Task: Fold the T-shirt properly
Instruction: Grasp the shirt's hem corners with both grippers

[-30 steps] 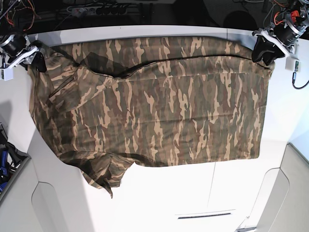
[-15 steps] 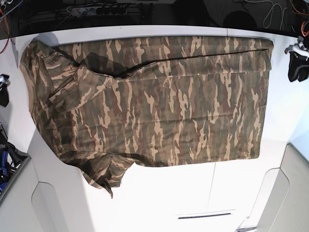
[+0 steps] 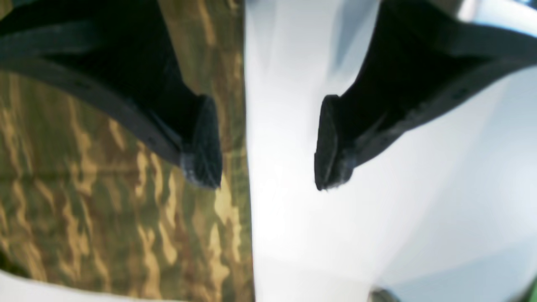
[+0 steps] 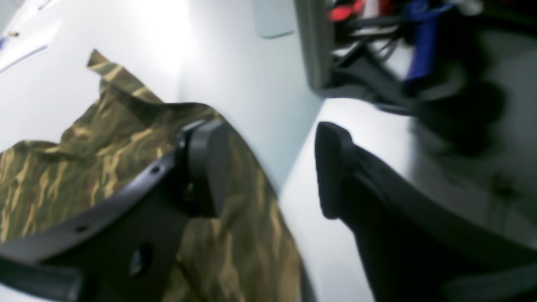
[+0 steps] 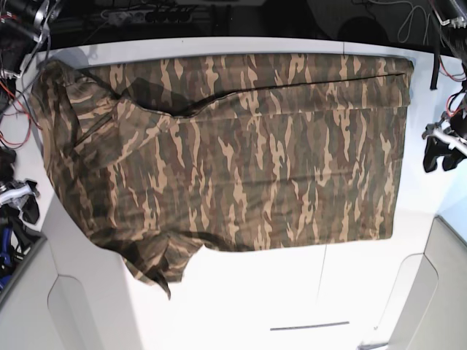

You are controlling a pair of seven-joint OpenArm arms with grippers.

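The camouflage T-shirt [image 5: 255,160] lies spread across the white table [image 5: 292,292], with its top band folded over along the far edge and one sleeve [image 5: 157,259] sticking out at the near left. My left gripper [image 5: 440,157] hovers off the shirt's right edge. In the left wrist view the left gripper [image 3: 266,144] is open and empty: one fingertip [image 3: 203,142] is over the T-shirt [image 3: 105,209], the other over bare table. My right gripper [image 5: 25,204] sits beyond the shirt's left edge. The right wrist view shows the right gripper [image 4: 270,167] open and empty beside the T-shirt [image 4: 84,167].
A power strip and cables [image 5: 146,13] run behind the table's far edge. Wires and a blue part [image 5: 6,240] crowd the left side, seen as a grey box with cables [image 4: 377,42]. A narrow slot [image 5: 310,325] marks the near table surface.
Both grippers have left the shirt's far corners and travelled down along its left and right sides toward the near half. The left gripper's jaws have opened wider. The shirt lies as before, except that its far right corner is now flat instead of bunched.
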